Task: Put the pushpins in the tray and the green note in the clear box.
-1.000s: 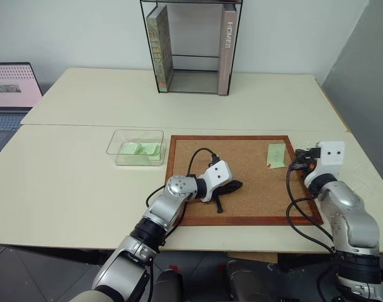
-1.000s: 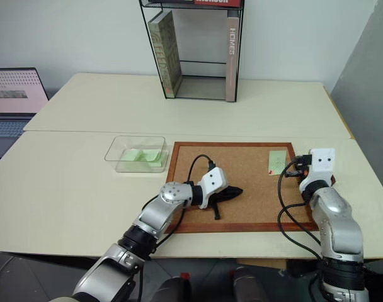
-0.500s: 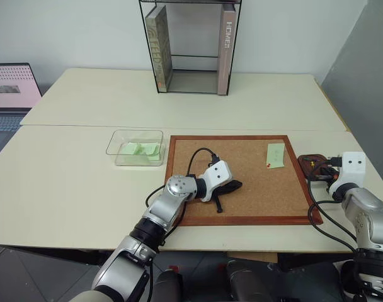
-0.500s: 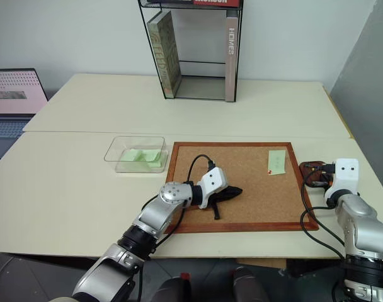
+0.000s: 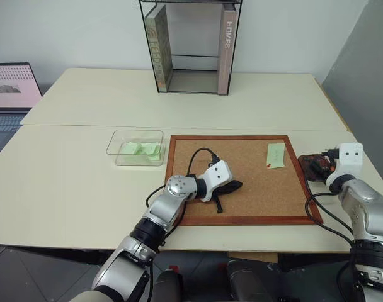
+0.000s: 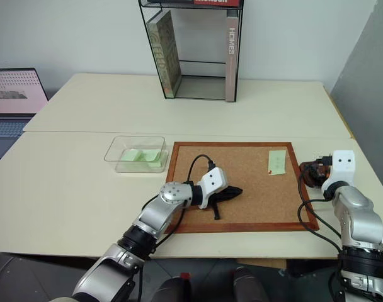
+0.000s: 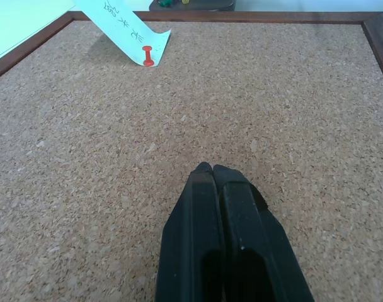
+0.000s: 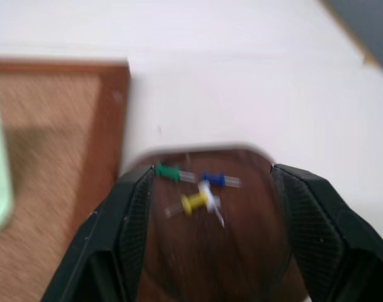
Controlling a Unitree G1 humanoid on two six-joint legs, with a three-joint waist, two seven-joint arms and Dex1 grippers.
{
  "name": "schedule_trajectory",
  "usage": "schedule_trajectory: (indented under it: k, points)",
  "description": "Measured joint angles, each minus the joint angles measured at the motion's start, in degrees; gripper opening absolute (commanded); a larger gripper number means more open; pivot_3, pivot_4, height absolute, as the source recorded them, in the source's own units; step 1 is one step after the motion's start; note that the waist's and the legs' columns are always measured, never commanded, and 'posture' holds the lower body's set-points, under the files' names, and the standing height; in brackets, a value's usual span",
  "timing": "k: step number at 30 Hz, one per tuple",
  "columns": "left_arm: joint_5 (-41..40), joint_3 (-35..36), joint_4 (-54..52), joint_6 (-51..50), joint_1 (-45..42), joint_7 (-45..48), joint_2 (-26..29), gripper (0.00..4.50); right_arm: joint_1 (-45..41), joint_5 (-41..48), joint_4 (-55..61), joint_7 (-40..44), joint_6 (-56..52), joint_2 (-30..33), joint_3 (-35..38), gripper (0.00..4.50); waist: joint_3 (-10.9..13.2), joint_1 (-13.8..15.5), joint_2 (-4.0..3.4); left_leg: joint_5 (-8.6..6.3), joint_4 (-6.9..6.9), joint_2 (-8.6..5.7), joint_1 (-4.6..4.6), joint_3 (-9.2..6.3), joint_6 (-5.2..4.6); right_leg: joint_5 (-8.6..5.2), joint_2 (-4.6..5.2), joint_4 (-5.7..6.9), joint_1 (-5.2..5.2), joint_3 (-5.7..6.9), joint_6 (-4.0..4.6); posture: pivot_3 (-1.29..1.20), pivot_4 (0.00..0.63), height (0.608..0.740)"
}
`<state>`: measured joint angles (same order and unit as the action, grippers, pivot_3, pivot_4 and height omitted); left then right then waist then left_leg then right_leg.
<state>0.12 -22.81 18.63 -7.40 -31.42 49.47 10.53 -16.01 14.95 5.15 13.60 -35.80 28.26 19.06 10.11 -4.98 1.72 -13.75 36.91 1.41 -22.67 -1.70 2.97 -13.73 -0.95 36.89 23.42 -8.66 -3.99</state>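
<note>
My right gripper (image 8: 213,171) hangs open over the small reddish-brown tray (image 8: 198,258), one finger on each side of it. In the tray lie several pushpins, among them a yellow (image 8: 194,202), a green (image 8: 167,171) and a blue one (image 8: 213,179). The tray (image 5: 307,163) sits just right of the cork board (image 5: 242,201). A green note (image 5: 276,155) lies on the board's far right part, held by a red pushpin (image 7: 148,55). My left gripper (image 5: 233,185) rests shut on the board's middle, holding nothing. The clear box (image 5: 135,147) stands left of the board with green slips inside.
A tall black-framed open shelf with books (image 5: 191,47) stands at the back of the table. A laptop (image 5: 9,88) sits at the far left. The table's right edge runs close beyond the tray.
My right gripper has moved right, from the board's right edge beside the note to above the tray, and has opened. The left arm has stayed still.
</note>
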Motion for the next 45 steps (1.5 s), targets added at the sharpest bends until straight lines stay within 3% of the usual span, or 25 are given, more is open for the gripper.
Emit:
schedule_trajectory:
  k: [5,10,22,37,45]
  points:
    - [0.00,-0.06,-0.04,-0.02,0.00,0.12,-0.04,0.00,6.71,4.18,10.63,4.82,-0.66,-1.68,-2.90,3.03,0.00,0.04,0.02,-0.01,-0.04,0.01,-0.02,-0.05,0.01,-0.02,0.00,-0.03,0.00,0.04,0.02,0.00,0.150,0.740]
    - [0.05,0.01,0.16,-0.05,-0.12,-0.03,-0.06,0.00,8.67,4.32,11.78,5.85,-0.76,-3.82,-7.20,3.03,0.01,0.01,0.02,0.00,0.02,0.02,-0.02,-0.01,0.01,-0.02,0.01,-0.03,0.02,0.01,0.02,0.00,0.150,0.740]
    - [0.05,-0.03,0.01,-0.05,-0.13,0.21,0.05,0.00,3.67,-0.96,2.10,6.08,5.55,-5.62,-13.95,3.03,0.01,0.03,0.03,0.00,-0.02,0.02,-0.03,-0.01,0.01,-0.02,0.00,-0.02,0.05,0.05,0.02,0.00,0.150,0.740]
    - [0.05,-0.08,-0.29,-0.17,-0.04,0.20,0.13,0.00,1.84,-2.95,-3.23,6.83,9.25,-6.80,-15.38,0.08,0.01,0.02,0.03,0.00,-0.02,0.02,-0.04,-0.01,0.01,-0.01,0.00,-0.02,0.06,0.03,0.01,0.00,0.150,0.740]
    - [0.04,-0.08,-0.34,-0.16,-0.05,0.26,0.21,0.00,2.08,-2.97,-1.38,7.37,9.17,-6.31,-15.74,0.02,0.02,0.02,0.03,0.00,-0.02,0.02,-0.06,0.00,0.01,-0.02,0.00,-0.02,0.08,0.03,0.01,0.00,0.150,0.740]
